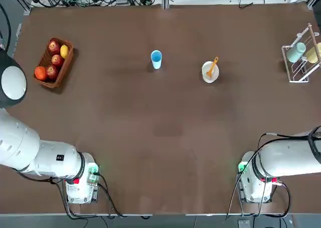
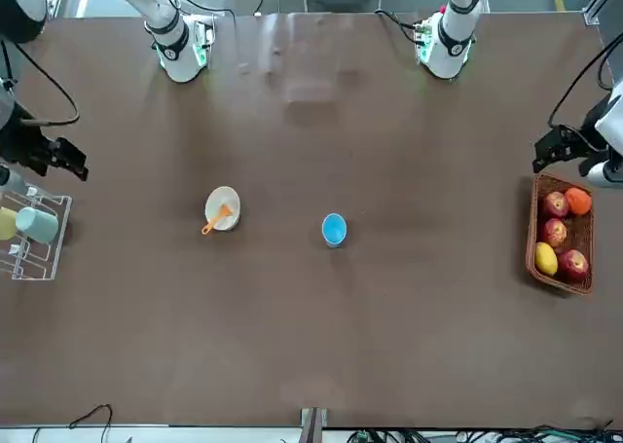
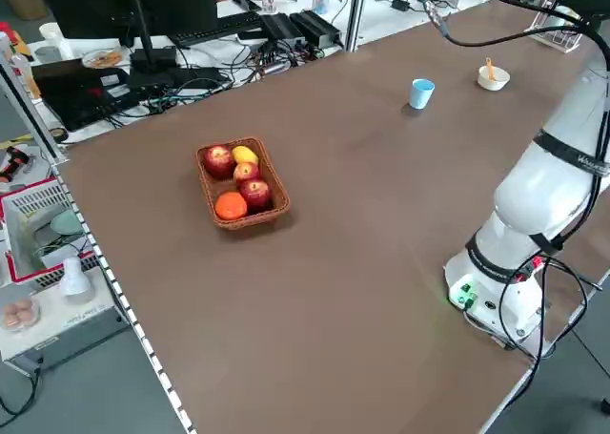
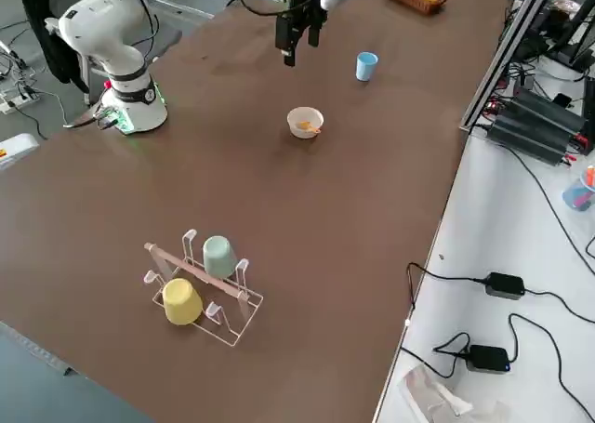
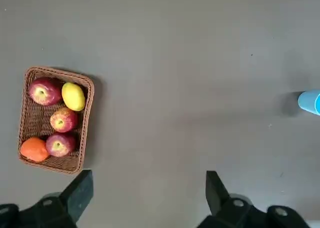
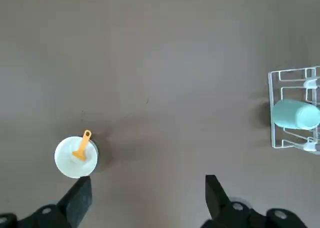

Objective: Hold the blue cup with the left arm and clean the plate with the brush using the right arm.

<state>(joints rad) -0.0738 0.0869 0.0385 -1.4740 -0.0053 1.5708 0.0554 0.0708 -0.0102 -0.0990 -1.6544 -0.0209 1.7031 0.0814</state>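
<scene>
The blue cup (image 1: pixel 156 58) stands upright on the brown table, toward its far middle. To its right sits the cream-white plate (image 1: pixel 210 72), and the orange brush (image 1: pixel 213 66) lies in it with its handle over the rim. My left gripper (image 5: pixel 148 177) hangs open and high above the table, between the fruit basket and the blue cup (image 5: pixel 311 101). My right gripper (image 6: pixel 148 178) is also open and high up, between the plate (image 6: pixel 75 157) and the cup rack. Neither gripper holds or touches anything. The front view shows the left gripper (image 2: pixel 551 151) and the right gripper (image 2: pixel 60 158).
A wicker basket (image 1: pixel 52 62) of apples, a lemon and an orange sits at the far left. A white wire rack (image 1: pixel 300 56) at the far right holds a grey-teal cup (image 1: pixel 297 51) and a yellow cup. Both arm bases stand at the near edge.
</scene>
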